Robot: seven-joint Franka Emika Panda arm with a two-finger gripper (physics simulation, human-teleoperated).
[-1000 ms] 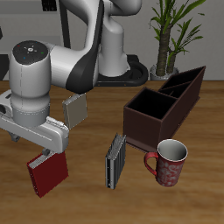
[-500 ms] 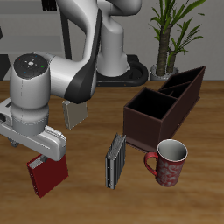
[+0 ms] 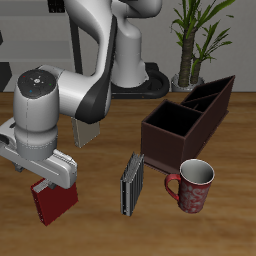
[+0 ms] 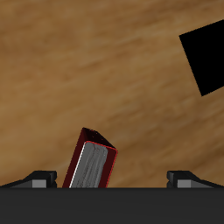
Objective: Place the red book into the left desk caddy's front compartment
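Observation:
The red book (image 3: 55,203) stands near the table's front edge, dark red with white page edges. In the wrist view the red book (image 4: 90,164) shows end-on and tilted. My gripper (image 3: 42,180) hangs just above it, open, with the book between the two fingertips (image 4: 39,178) and not touched by them; in the wrist view the gripper (image 4: 112,179) is wide apart. The dark brown desk caddy (image 3: 150,135) stands far across the table, and its front compartment (image 3: 172,118) is open on top.
One grey book (image 3: 88,128) stands behind my arm. Another grey book (image 3: 132,183) stands in the middle near the front. A red mug (image 3: 193,187) stands in front of the caddy. A potted plant (image 3: 195,40) is at the back.
My gripper has come down toward the red book and shifted slightly toward the table's front edge. The book and the other things have not moved.

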